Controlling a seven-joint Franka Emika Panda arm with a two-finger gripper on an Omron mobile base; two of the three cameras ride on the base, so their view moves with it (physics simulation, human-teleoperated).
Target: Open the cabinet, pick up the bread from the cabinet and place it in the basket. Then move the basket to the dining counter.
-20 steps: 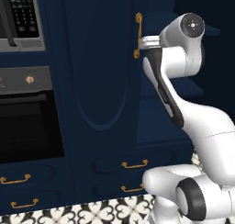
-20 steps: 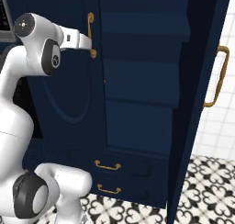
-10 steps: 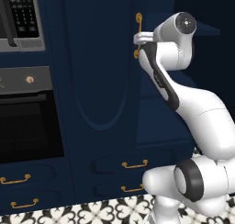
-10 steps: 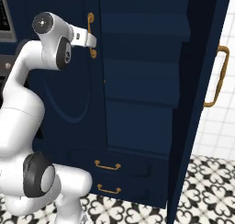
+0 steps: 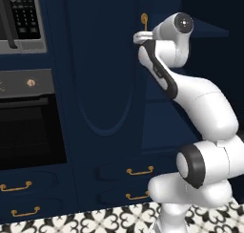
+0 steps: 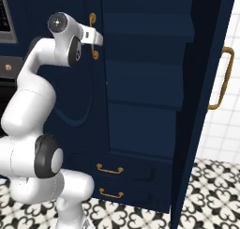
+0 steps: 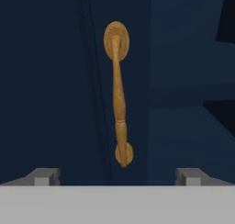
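Directly ahead of gripper (image 7: pixel 117 177): brass handle (image 7: pixel 118 94) of the left door (image 5: pixel 102 74) of the navy cabinet (image 6: pixel 145 78). Fingers spread wide, two grey tips (image 7: pixel 43 176) low at either side of the hand view, handle centred between them but farther off, nothing held. Handle vertical, slim, turned like a spindle, thicker in the middle, with an oval rosette at the top and a smaller round one at the foot, fixed close to the door's inner edge. Left door closed, deep navy, with a tall arched panel pressed into its face. Right door (image 6: pixel 199 106) swung open toward the right base camera, edge-on, its own brass handle (image 6: pixel 220 78) standing out on the outer face against white wall tiles (image 6: pixel 225 129). Navy shelves (image 6: pixel 145 35) stepped one above another inside the opened half; interior dark, contents not discernible. Below the doors, two drawers with horizontal brass pulls (image 6: pixel 109 168). Seen from the left base camera, hand raised level with the middle of the handle, just beside it, contact not clear from that angle. Left of the cabinet, black oven (image 5: pixel 28 132) with microwave (image 5: pixel 21 17) above and more brass pulls (image 5: pixel 15 186) beneath. Black-and-white patterned floor tiles (image 6: pixel 211 195) underfoot.
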